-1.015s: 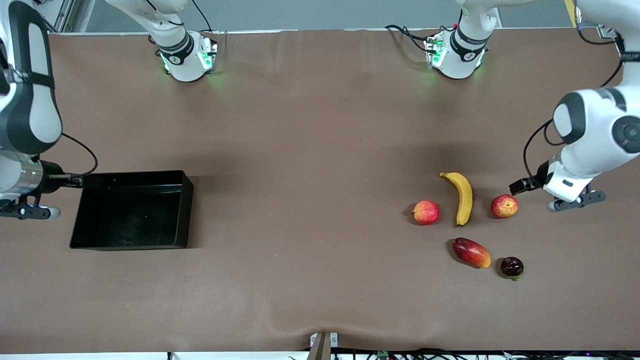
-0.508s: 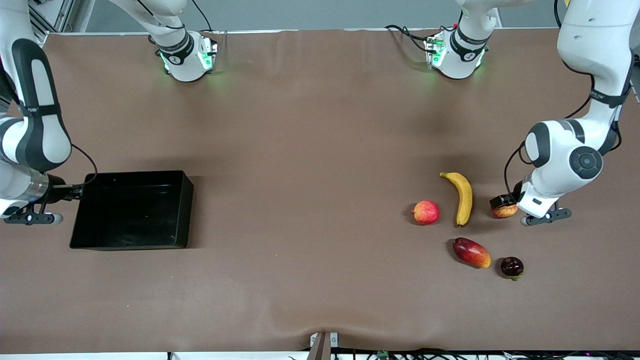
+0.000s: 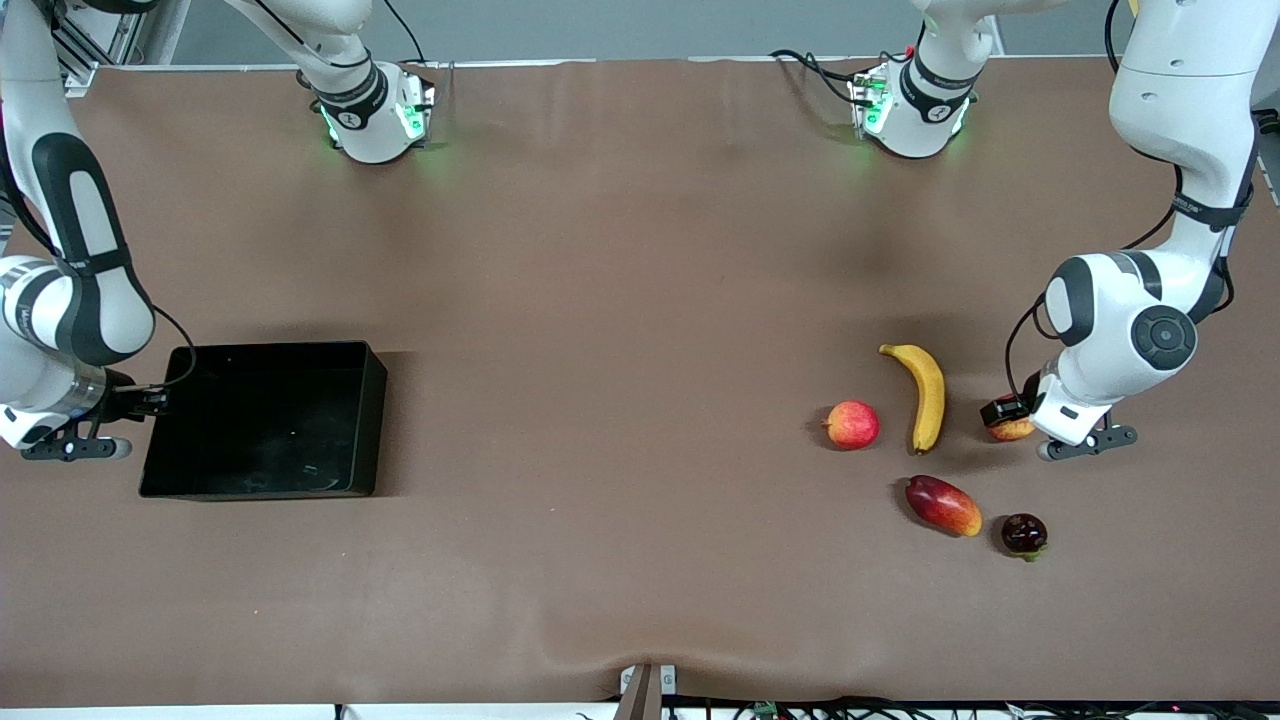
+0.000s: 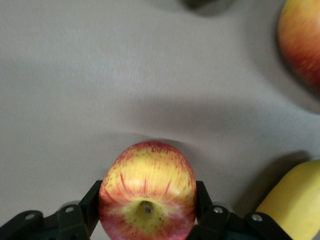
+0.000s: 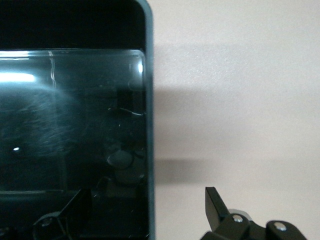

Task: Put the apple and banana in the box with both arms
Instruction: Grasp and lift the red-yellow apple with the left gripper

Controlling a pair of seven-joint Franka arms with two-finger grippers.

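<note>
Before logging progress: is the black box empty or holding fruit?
Empty. The box shows only its bare glossy floor; the apple and banana sit on the table.

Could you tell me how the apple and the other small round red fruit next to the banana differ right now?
The apple sits between the left pincer fingers; the pink-red fruit lies free. The apple is on the banana side toward the left arm's end; the pink-red fruit is toward the right arm's. Both rest on the table.

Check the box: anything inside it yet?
Nothing: the box shows only its glossy black floor with reflections. Apple sits between the left gripper's fingers on the table, the banana beside it. The right gripper straddles the box's wall, open; that corner is partly hidden.
</note>
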